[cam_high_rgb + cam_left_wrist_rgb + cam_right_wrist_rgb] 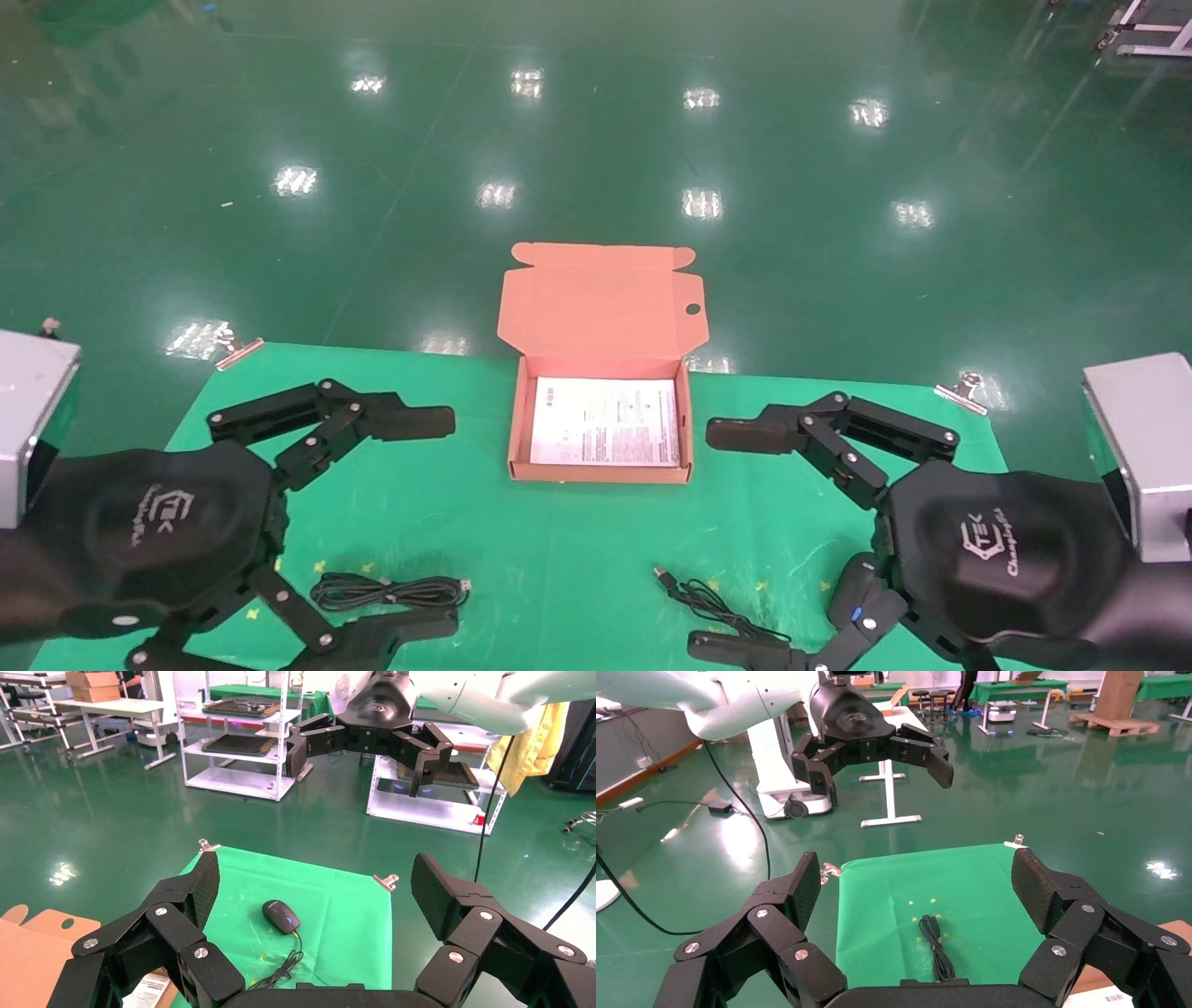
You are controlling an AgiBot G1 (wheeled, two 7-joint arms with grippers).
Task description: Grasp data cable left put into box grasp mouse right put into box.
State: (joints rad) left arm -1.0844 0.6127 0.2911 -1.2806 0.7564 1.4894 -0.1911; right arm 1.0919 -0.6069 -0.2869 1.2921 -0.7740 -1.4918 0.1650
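Observation:
The box (601, 471) stands open at the middle of the green table, lid flap up, a white printed sheet inside. The data cable (386, 590) lies as a narrow bundle at the front left, between the spread fingers of my open, empty left gripper (419, 524), which hovers above it. The mouse (849, 585) lies at the front right, partly hidden under my open, empty right gripper (728, 540); its cord (698, 595) trails toward the middle. The left wrist view shows the mouse (281, 916) beyond its gripper (316, 887). The right wrist view shows the cable (933, 948) beyond its gripper (916, 885).
The green cloth (577, 550) is held by metal clips at the back corners (237, 349) (964, 390). Beyond the table's edges is glossy green floor. The wrist views show racks (239, 734) and tables farther off in the room.

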